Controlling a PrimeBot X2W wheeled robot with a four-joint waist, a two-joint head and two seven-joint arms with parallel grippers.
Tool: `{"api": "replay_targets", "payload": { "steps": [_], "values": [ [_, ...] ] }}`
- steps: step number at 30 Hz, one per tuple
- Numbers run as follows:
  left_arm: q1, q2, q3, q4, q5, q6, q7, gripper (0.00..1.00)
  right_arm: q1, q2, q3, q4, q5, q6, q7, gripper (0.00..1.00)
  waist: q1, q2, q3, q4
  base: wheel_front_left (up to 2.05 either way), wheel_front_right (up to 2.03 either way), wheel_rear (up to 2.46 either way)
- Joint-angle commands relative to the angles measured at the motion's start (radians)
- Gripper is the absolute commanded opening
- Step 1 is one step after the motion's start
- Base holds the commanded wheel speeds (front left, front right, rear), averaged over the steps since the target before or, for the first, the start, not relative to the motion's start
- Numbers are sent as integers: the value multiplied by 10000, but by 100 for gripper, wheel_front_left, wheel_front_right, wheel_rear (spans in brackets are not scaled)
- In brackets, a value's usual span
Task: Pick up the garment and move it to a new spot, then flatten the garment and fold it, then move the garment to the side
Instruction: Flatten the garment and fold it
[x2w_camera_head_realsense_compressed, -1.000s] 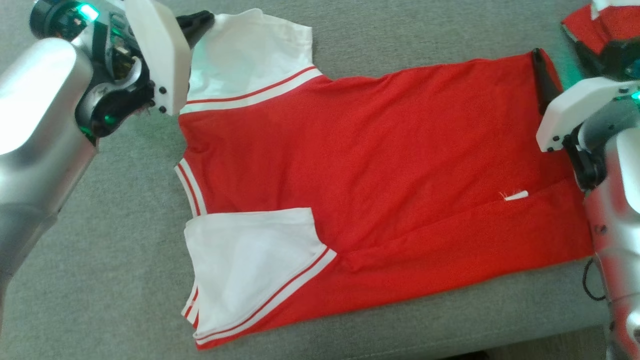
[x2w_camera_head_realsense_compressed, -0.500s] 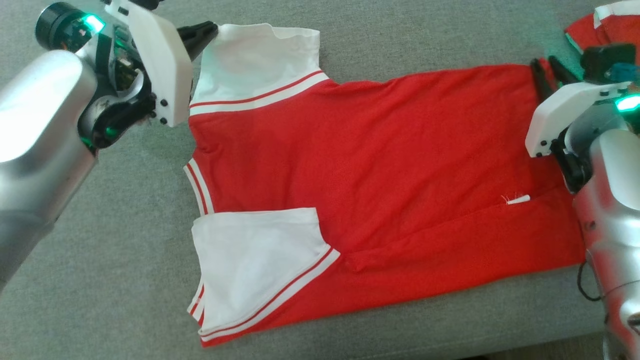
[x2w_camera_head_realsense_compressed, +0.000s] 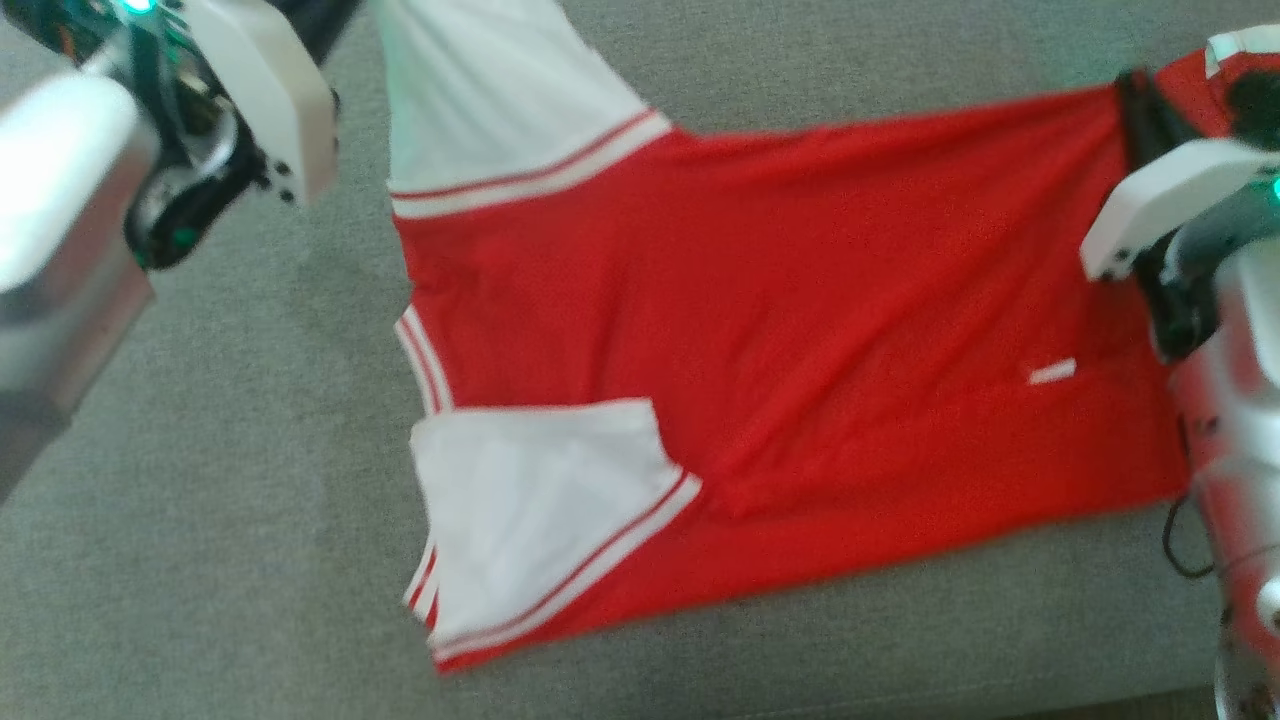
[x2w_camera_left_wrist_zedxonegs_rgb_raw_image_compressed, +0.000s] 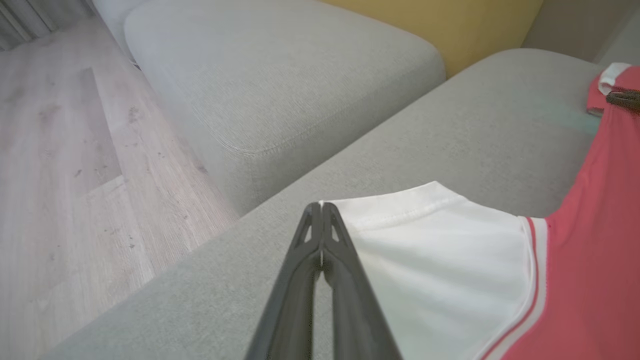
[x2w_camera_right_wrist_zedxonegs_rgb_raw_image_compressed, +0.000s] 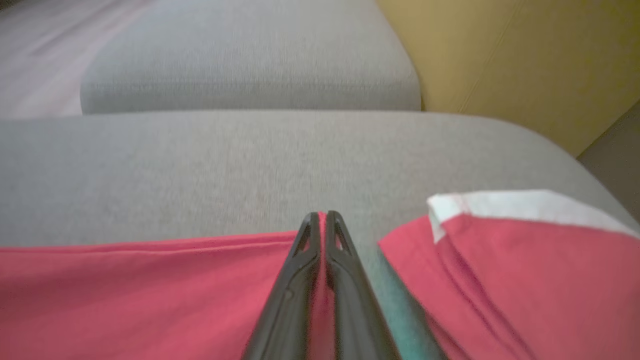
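One garment (x2w_camera_head_realsense_compressed: 780, 300): red body with white sleeves and striped shoulder seams, lying spread across the grey sofa seat (x2w_camera_head_realsense_compressed: 220, 520), collar end toward my left, hem toward my right.
Far edge: stretching taut between my two grips, while the near sleeve and near edge are resting flat.
Left gripper (x2w_camera_left_wrist_zedxonegs_rgb_raw_image_compressed: 321, 207): fingers pressed together, pinching the hem corner of the far white sleeve.
Right gripper (x2w_camera_right_wrist_zedxonegs_rgb_raw_image_compressed: 322, 216): fingers pressed together, pinching red cloth at the far hem corner.
Step in hand: I am judging this to be the fold beginning. The spread is looking flat enough, and both far corners are in my grips.
Next move: I am expecting to open both grippers and let the two corners go.
Neighbour: a second red-and-white cloth (x2w_camera_right_wrist_zedxonegs_rgb_raw_image_compressed: 525, 250) is lying just beside my right grip, and I am minding not to snag it.
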Motion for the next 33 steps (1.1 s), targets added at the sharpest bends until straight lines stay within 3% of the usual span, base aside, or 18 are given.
{"api": "replay_targets", "payload": {
  "steps": [1,8,16,26,33],
  "values": [
    [-741,431,444,-47,85,17,-191,0,-460,-113,3,-314,12,-9,-197,0,0,0,-31,19,0,0,0],
    [-1082,198,393,342,-45,17,-1005,0,-641,-83,-657,-271,-84,-9,-869,0,0,0,-271,211,0,0,0],
    [-80,504,148,-860,-284,179,-1585,0,403,-216,-808,-529,216,-9,-1211,0,0,0,-625,483,0,0,0],
    [3083,2288,12,-5104,-962,2545,-1726,0,2493,-277,-1300,-1950,421,-9,-1090,0,0,0,-1188,749,0,0,0],
    [4968,3017,-190,-7353,-1268,3998,-2225,0,4011,-95,-2095,-3253,375,-9,-731,0,0,0,-1304,997,0,0,0]
  ]
}}
